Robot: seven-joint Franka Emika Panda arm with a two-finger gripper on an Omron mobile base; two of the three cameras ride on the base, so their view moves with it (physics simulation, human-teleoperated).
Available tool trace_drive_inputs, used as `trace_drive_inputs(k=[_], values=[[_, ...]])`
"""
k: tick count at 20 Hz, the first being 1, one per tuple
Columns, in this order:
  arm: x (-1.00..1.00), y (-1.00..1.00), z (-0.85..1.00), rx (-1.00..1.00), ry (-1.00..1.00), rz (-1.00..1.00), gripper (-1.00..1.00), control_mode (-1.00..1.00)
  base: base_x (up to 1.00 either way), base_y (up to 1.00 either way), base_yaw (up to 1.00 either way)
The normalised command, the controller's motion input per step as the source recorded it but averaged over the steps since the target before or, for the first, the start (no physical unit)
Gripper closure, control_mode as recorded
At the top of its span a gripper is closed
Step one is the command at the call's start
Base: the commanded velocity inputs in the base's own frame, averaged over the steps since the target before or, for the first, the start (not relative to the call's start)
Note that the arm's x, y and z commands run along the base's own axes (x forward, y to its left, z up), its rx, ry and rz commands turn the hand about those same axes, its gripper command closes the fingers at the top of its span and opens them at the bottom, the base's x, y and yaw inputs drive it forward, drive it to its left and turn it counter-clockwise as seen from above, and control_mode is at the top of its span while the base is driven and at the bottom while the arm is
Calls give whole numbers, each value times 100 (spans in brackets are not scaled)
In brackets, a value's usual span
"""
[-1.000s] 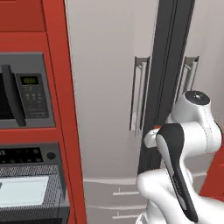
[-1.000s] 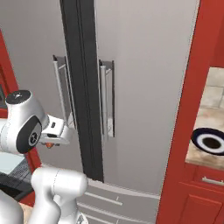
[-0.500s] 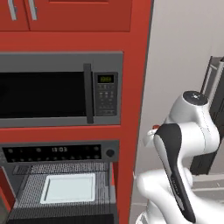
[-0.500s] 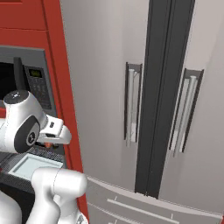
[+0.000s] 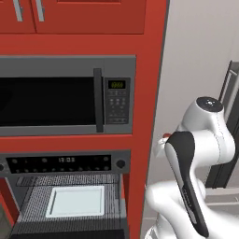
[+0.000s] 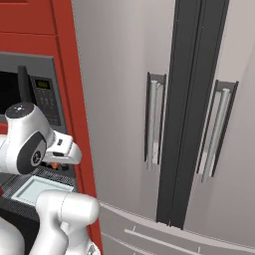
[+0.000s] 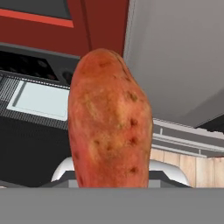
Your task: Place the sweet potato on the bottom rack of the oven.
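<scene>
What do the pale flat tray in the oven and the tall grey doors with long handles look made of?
The pale rectangular tray looks like matte light metal or enamel: flat, with a raised rim, no gloss. The tall grey double doors look like brushed steel, smooth and softly shaded, with shinier bar handles. It is all rendered, so this is a guess.

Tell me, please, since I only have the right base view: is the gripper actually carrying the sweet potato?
Observer: Yes, the hand view shows the sweet potato upright in the shut gripper.
Operator: Thanks. Is the oven open?
Observer: Yes, in the left base view the oven shows its open cavity below the microwave.
Operator: Is anything inside?
Observer: A pale tray lies on a mesh rack.
</scene>
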Motion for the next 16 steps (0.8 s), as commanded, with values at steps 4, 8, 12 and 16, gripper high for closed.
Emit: trace_drive_inputs(k=[4,8,12,16], values=[[0,0,0,0,0,0,100,100,34,0,0],[0,0,0,0,0,0,100,100,47,0,0],[0,0,0,0,0,0,100,100,26,8,0],[0,0,0,0,0,0,100,100,12,32,0]])
